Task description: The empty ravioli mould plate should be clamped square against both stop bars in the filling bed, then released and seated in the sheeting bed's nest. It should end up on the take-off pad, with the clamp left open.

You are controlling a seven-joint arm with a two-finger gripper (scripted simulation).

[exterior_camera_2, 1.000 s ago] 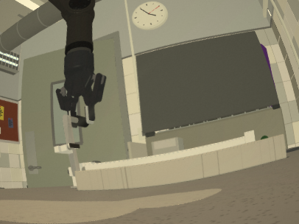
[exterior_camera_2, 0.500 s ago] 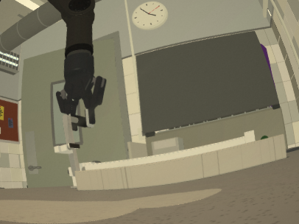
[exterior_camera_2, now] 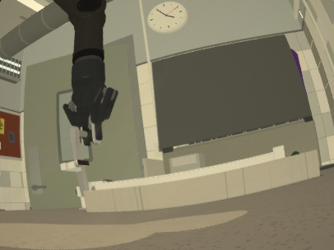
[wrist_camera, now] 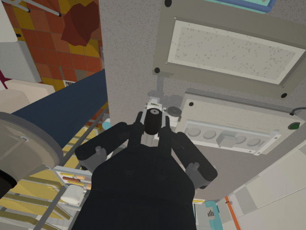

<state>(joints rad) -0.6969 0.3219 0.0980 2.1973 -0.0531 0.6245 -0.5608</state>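
My gripper [wrist_camera: 153, 125] hangs over the left end of the filling bed [wrist_camera: 237, 123], its fingers on either side of the black knob of the clamp lever [wrist_camera: 153, 118]. From the second side camera the gripper [exterior_camera_2: 87, 133] sits at the top of the pale upright lever [exterior_camera_2: 76, 146], above the bed's left corner. The ravioli mould plate [wrist_camera: 228, 137], pale with round pockets and a raised block in the middle, lies in the filling bed to the right of the clamp. Beyond it lies the sheeting bed [wrist_camera: 232, 53] with its speckled nest. The gripper is closing around the clamp knob.
A dark blue beam [wrist_camera: 64, 106] runs on the left beside a round grey disc [wrist_camera: 22, 146]. A wire rack with yellow trays [wrist_camera: 61, 170] stands below the table edge. A green button [wrist_camera: 293, 125] sits at the filling bed's right corner.
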